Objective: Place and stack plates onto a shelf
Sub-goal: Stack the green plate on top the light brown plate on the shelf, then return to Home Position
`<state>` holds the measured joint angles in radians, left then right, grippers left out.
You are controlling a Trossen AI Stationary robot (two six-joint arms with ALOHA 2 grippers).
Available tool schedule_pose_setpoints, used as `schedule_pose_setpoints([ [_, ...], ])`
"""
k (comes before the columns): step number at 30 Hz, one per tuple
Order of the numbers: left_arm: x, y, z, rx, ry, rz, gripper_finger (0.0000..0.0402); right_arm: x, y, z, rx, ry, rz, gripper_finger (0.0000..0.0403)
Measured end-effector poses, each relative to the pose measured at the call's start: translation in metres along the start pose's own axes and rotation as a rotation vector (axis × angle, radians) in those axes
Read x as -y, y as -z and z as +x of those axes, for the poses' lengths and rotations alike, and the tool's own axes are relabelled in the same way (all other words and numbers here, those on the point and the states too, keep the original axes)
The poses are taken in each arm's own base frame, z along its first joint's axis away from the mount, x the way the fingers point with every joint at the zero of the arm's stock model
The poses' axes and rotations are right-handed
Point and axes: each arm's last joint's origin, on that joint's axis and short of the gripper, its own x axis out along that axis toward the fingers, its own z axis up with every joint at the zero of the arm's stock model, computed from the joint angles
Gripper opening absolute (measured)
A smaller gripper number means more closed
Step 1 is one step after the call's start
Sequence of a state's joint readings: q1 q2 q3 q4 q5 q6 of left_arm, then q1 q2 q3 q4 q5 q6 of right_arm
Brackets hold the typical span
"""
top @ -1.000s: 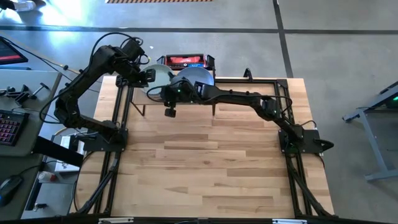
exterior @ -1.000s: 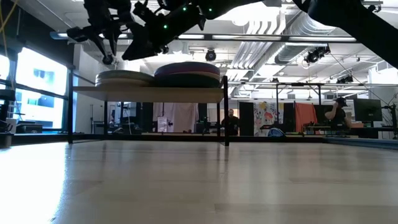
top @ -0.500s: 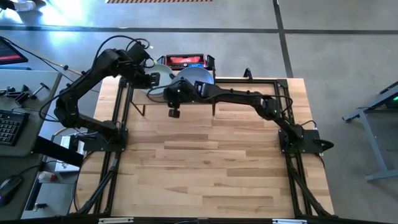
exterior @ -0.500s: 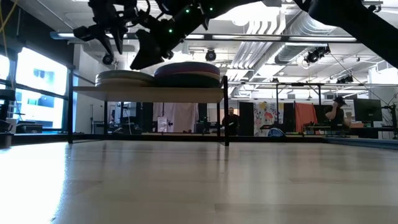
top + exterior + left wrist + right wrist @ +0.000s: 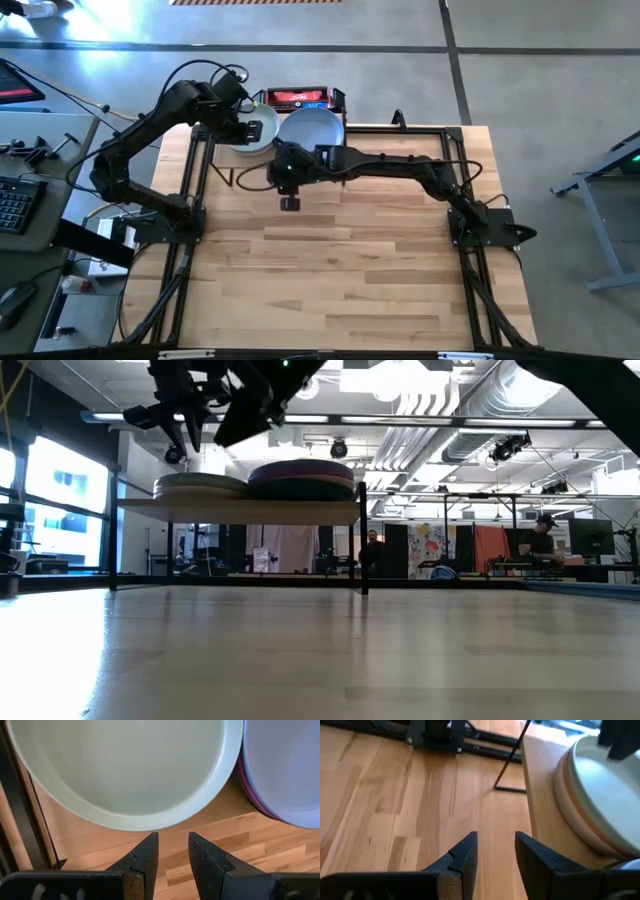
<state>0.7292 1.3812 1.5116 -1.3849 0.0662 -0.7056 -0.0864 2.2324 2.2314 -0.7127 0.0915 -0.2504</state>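
Note:
The shelf [image 5: 243, 160] stands at the table's far edge on thin black legs and carries two stacks of plates. A pale sage plate [image 5: 125, 765] tops the left stack [image 5: 198, 485]. A blue plate [image 5: 312, 128] tops the right stack [image 5: 303, 474], with purple below it. My left gripper [image 5: 172, 840] hovers open above the near rim of the sage plate, pointing steeply down, with nothing between its fingers. My right gripper [image 5: 495, 840] is open and empty. It hangs in front of the shelf's near edge [image 5: 540, 785], above the tabletop and slanting down.
The bare wooden tabletop [image 5: 340, 270] stretches from the shelf to the near edge. Black frame rails [image 5: 190, 250] run along both sides, beside the arm bases. A red box [image 5: 298, 97] sits behind the shelf. People stand far off in the room [image 5: 372, 550].
My right gripper has drawn back from the shelf toward the table's near edge, tipping more level, still open. My left gripper has drifted a little toward the right over the left stack, still open. The plates have not moved.

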Motion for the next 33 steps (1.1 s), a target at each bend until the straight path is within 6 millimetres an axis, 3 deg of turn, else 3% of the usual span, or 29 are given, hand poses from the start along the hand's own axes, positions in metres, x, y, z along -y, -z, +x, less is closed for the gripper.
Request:
schedule_pose_setpoints([
  [9, 0.006, -0.007, 0.016, -0.042, -0.037, 0.001, 0.0095, -0.012, -0.011, -0.026, 0.004, 0.071, -0.009, 0.0115],
  [26, 0.015, -0.018, 0.046, -0.107, -0.115, 0.047, 0.0080, -0.015, -0.008, -0.027, -0.030, 0.062, 0.013, 0.0115],
  [33, 0.014, -0.018, 0.045, -0.088, -0.133, 0.059, 0.0078, -0.015, -0.008, -0.027, -0.032, 0.062, 0.011, 0.0115],
])
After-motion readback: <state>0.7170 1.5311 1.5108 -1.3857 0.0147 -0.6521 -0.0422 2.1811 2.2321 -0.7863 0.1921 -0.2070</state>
